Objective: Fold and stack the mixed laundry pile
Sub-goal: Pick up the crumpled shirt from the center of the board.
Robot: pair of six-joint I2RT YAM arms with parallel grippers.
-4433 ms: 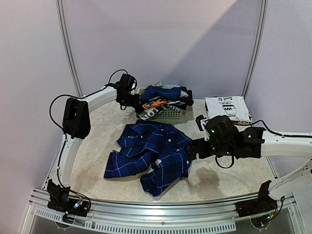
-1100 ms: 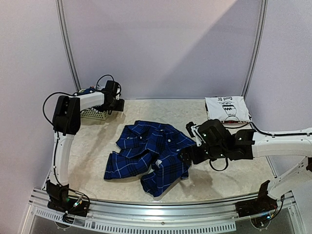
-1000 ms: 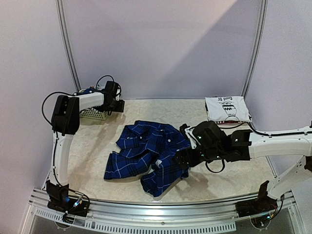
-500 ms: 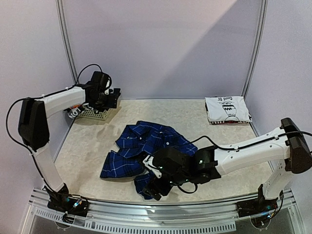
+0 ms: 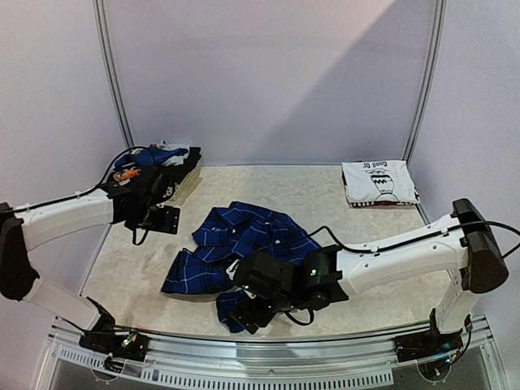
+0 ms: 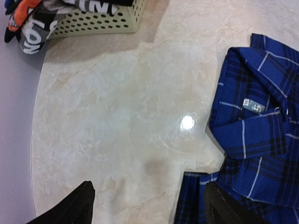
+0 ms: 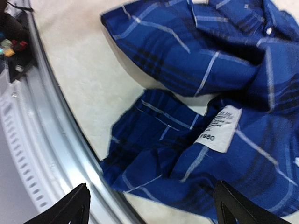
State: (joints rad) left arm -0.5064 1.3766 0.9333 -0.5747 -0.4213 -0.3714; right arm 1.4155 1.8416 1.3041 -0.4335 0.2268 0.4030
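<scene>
Moved since half a second ago: the left arm has swung off the basket (image 5: 187, 180) toward the left of the top view. The right arm has slid along the plaid shirt (image 5: 244, 240) to its near hem.
Left pincer (image 6: 149, 212): we see the jaws wide apart with nothing between them, only bare bench (image 6: 117, 130).
Right pincer (image 7: 154, 210): jaws wide apart and gripping nothing, poised over the shirt's hem beside the front rail (image 7: 28, 130).
Plaid shirt: crumpled at centre of the bench, white label (image 7: 217, 128) showing.
Laundry pile (image 5: 154, 157): heaped in the basket at upper left of the top view, with pieces hanging over its rim.
Folded white T-shirt (image 5: 378, 180): flat at upper right, well apart from the shirt.
</scene>
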